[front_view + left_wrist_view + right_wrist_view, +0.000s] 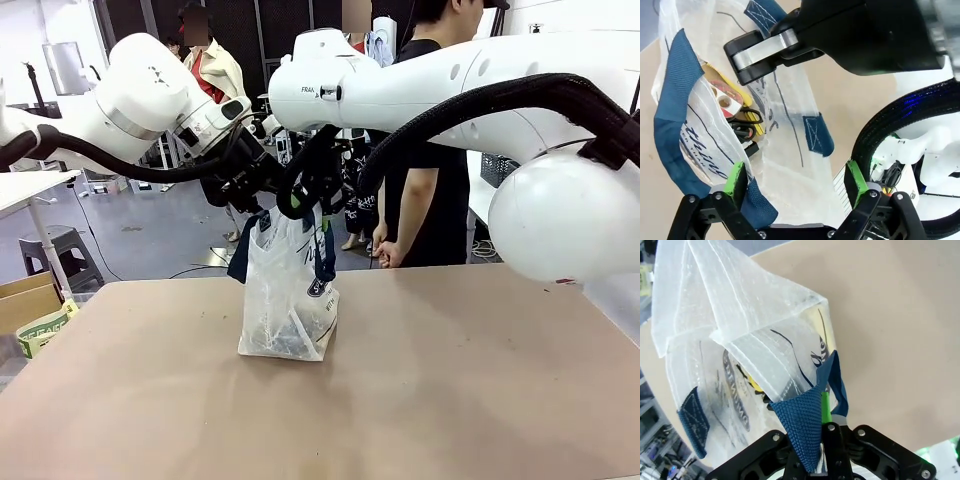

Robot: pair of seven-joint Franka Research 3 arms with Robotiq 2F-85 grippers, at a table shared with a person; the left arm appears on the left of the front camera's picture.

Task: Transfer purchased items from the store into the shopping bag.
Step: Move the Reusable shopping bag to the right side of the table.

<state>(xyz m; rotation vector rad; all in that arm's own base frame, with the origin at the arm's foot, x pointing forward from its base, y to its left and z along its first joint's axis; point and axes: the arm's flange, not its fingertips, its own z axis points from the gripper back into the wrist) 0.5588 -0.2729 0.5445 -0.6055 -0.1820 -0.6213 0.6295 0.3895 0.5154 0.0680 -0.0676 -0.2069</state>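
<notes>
Bag [288, 300] upright on table [450, 380]. Right gripper [824, 440] pinches blue strap [802, 422]; left gripper [795, 185] spread wide over bag mouth.

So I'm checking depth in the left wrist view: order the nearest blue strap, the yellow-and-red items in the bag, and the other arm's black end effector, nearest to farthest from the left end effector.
1. Dark navy woven strap handle, by the left end effector's left green pad.
2. Right arm's black end effector, across the bag's mouth, at the picture's top.
3. Yellow-and-red items, down inside the translucent whitish plastic bag.
</notes>
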